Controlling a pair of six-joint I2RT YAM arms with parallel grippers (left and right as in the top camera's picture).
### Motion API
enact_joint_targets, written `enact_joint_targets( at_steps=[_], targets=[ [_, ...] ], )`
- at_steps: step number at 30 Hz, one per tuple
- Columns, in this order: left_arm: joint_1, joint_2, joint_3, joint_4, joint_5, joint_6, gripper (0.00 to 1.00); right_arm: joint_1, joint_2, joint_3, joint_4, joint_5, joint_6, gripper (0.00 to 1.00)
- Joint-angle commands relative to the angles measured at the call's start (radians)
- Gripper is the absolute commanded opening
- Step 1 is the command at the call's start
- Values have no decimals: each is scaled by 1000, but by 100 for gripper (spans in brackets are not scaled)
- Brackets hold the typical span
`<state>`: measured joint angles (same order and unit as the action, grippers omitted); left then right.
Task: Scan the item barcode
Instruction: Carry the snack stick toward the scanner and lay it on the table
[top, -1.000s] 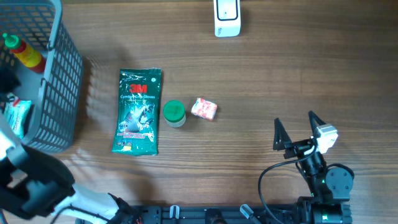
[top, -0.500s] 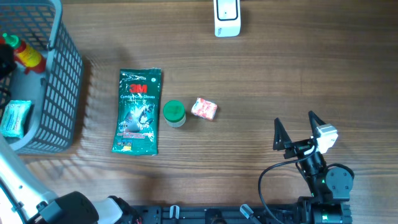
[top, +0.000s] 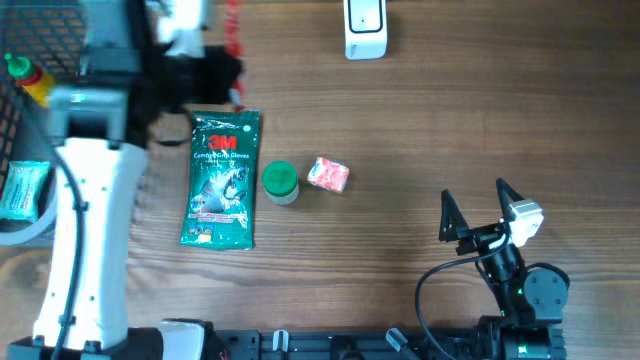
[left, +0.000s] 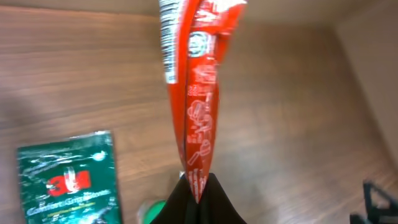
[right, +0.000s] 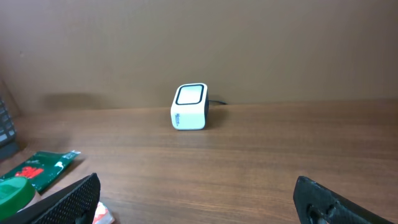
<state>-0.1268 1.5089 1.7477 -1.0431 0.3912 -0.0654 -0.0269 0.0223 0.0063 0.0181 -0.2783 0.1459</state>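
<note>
1. Left wrist view shows the red packet (left: 196, 93) standing straight out from the left gripper (left: 198, 190). Its lower end is caught between the two dark fingers, which are pressed together on it.
2. Overhead, the red packet (top: 232, 35) hangs in the air near the table's far left corner, just beyond the far end of the green packet (top: 222, 180). It is well apart from the white scanner (top: 365, 28), which sits at the far edge of the table (top: 450, 120).
3. The left arm reaches up from the near left edge, its white link lying beside the grey basket (top: 15, 125). Its wrist area is blurred.
4. The right gripper (top: 480, 210) rests near the table's near right corner. Its fingers are spread wide with nothing between them, and its camera faces the scanner (right: 189, 115).
5. A barcode (left: 166, 37) runs along the upper left edge of the red packet, with white line drawings below it. Its lettering is too blurred to read.
6. The green packet reads "3M" in red, with "Comfort Grip Gloves" beneath.
7. A green-lidded jar (top: 280, 182) stands just off the green packet's right edge, and a pink wrapped item (top: 328, 175) lies just beside the jar.
</note>
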Motion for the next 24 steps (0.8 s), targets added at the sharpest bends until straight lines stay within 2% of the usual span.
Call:
enact_joint_targets(
  at_steps=[1,3,9,13,19,24],
  targets=[
    [-163,0,18,3,-203,4,4,8,-4,-1,3,16,11,100],
    [-251,32,18,4,-203,5,4,8,-4,-1,3,16,11,100],
    [-385,172,18,21,-203,3,4,8,-4,-1,3,16,11,100],
    [-446,293,18,19,-203,-64,4,8,-4,-1,3,16,11,100],
    [-528,472,17,21,-211,-278,4,8,-4,-1,3,16,11,100],
    [-584,566,-12,26,-326,-484,4,8,-4,-1,3,16,11,100]
  ],
)
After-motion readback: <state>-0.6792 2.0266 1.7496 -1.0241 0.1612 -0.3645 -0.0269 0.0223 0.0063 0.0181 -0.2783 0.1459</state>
